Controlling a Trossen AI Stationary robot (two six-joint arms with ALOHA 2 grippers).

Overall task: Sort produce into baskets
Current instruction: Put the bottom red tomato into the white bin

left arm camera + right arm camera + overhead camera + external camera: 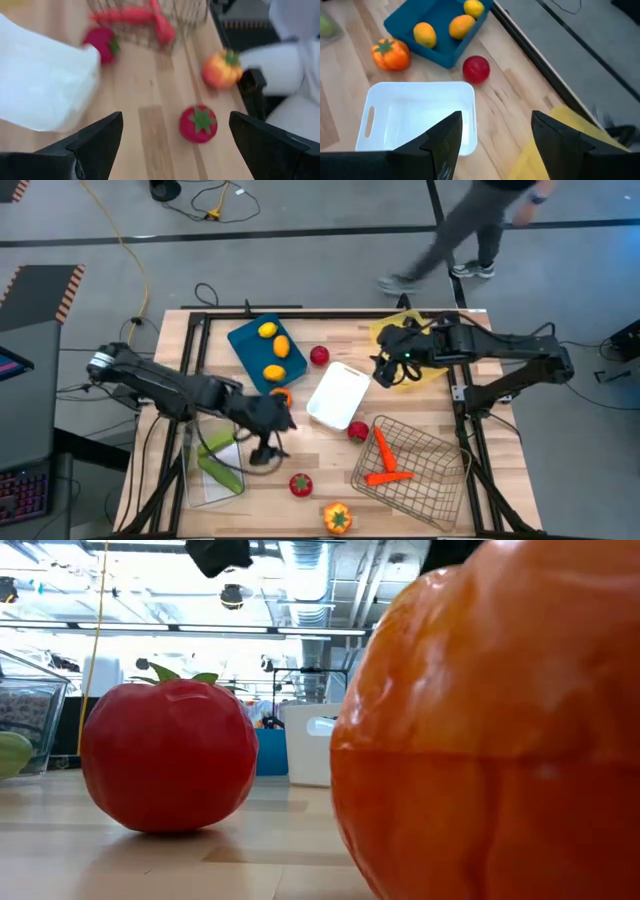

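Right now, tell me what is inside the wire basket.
Two orange carrots lie crossed in the wire basket, and the rest of its floor shows bare mesh. The left wrist view cuts off the basket's far part, but nothing covers it from above.

Lighting: bright, even, from ceiling strips (180,630). Low view: near pepper (490,730) unfocused. Left wrist view: motion-blurred throughout.

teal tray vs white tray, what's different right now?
Contents: the teal tray holds three yellow-orange citrus; the white tray looks empty. Position: in the high view the teal tray sits toward the table's far edge on the left arm's side, the white tray nearer the middle. Neighbours: a red ball lies between them; a red berry sits at the white tray's near corner. Shared: both shallow, rectangular, angled on the table.
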